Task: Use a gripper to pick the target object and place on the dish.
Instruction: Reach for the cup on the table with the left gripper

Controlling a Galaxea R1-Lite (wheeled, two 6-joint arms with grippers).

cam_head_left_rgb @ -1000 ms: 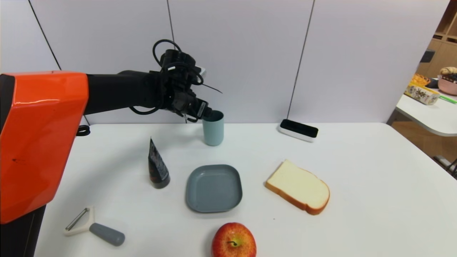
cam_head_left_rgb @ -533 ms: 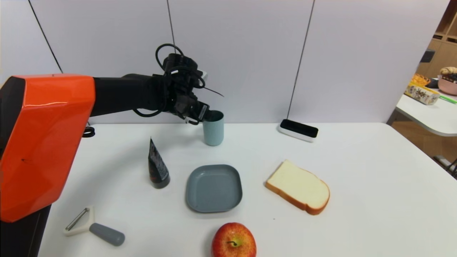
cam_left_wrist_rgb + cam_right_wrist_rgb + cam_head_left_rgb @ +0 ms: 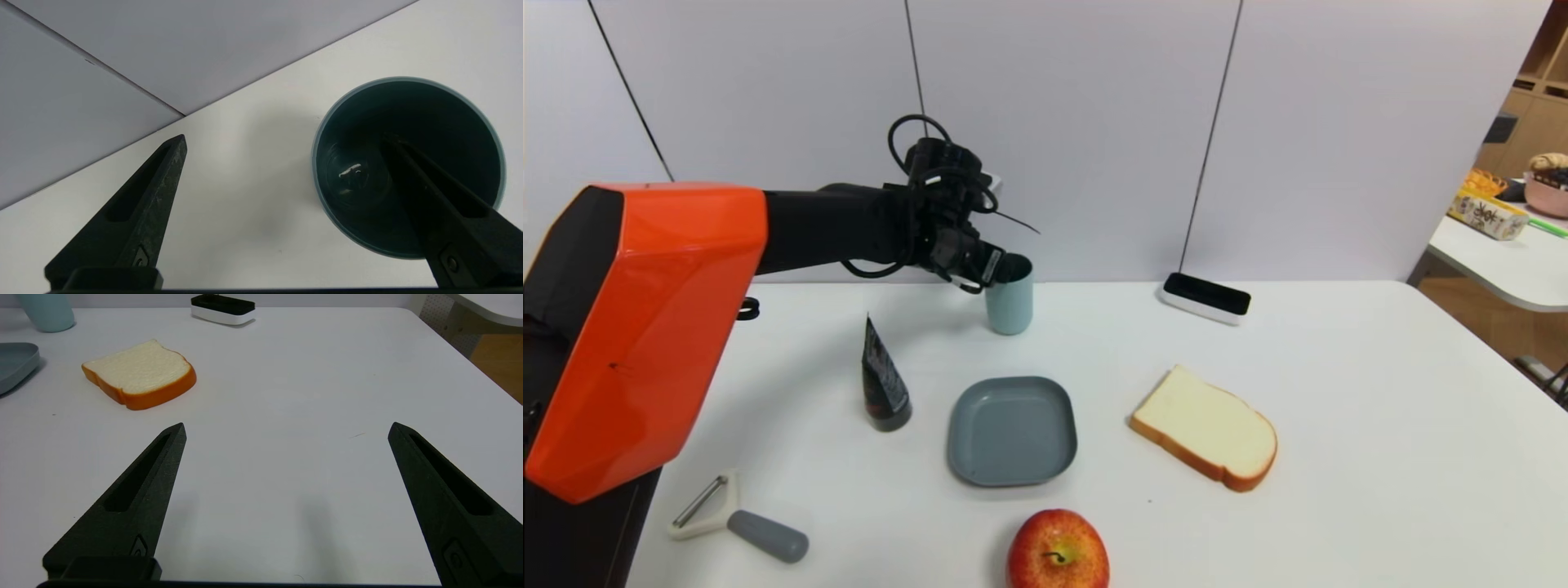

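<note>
The pale teal cup, the target object (image 3: 1009, 298), stands upright at the back of the table. My left gripper (image 3: 995, 273) is over its left rim and open. In the left wrist view one finger (image 3: 433, 204) reaches down inside the cup (image 3: 355, 179); the other finger (image 3: 151, 192) is outside, over bare table. The jaws stand wide and nothing is gripped. The slate blue-grey dish (image 3: 1011, 430) lies empty, nearer me than the cup. My right gripper (image 3: 287, 425) hovers open over bare table, out of the head view.
A black conical tube (image 3: 883, 380) stands left of the dish. A bread slice (image 3: 1205, 427) lies to its right, an apple (image 3: 1058, 549) at the front edge and a peeler (image 3: 737, 520) at the front left. A black-and-white box (image 3: 1205, 297) sits at the back.
The left arm has come down and shifted slightly, lowering the open gripper onto the cup's rim. The cup and the other things have stayed put.
</note>
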